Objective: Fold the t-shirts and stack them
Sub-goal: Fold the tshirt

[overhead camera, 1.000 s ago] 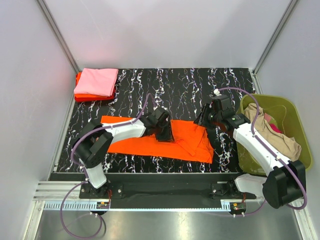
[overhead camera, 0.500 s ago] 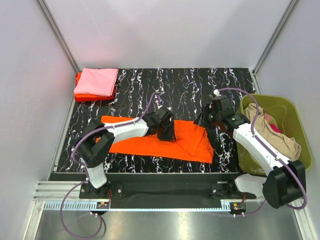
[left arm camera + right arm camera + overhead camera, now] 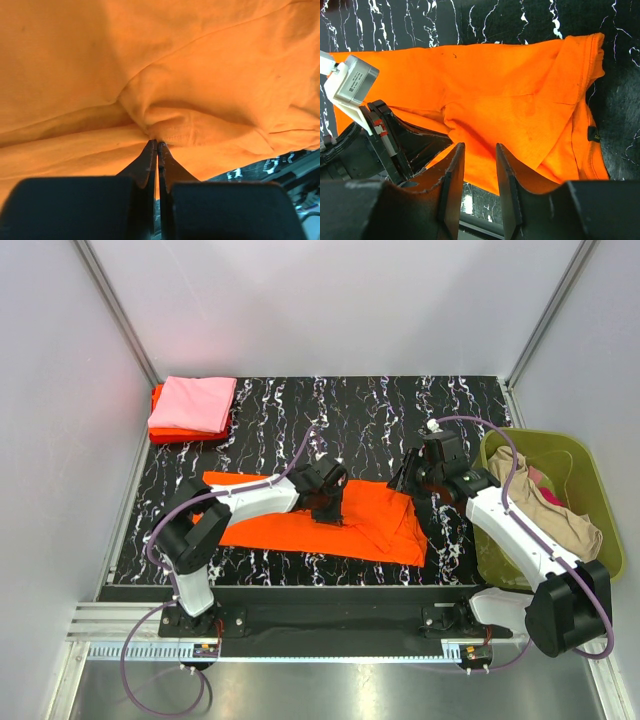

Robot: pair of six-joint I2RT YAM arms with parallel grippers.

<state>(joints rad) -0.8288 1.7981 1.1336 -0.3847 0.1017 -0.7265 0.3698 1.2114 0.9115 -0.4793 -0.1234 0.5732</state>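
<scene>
Orange shirt point(image 3: 285, 528) flat along near edge of table point(image 3: 380, 410), middle. Left gripper point(image 3: 157, 145) fingers together, pinching small fold at shirt middle. Right gripper point(image 3: 479, 148) over shirt's right end, fingers apart, holding nothing. Beige shirt point(image 3: 560, 520) in green basket point(image 3: 603, 530) at right edge. Pink shirt point(image 3: 193, 403) folded on red-orange shirt point(image 3: 168, 434), far left corner.

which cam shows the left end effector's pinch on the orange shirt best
Left wrist: the left end effector is closed on a fold of the orange shirt. Top external hides the pinch under the arm; right wrist shows only that arm's side.
</scene>
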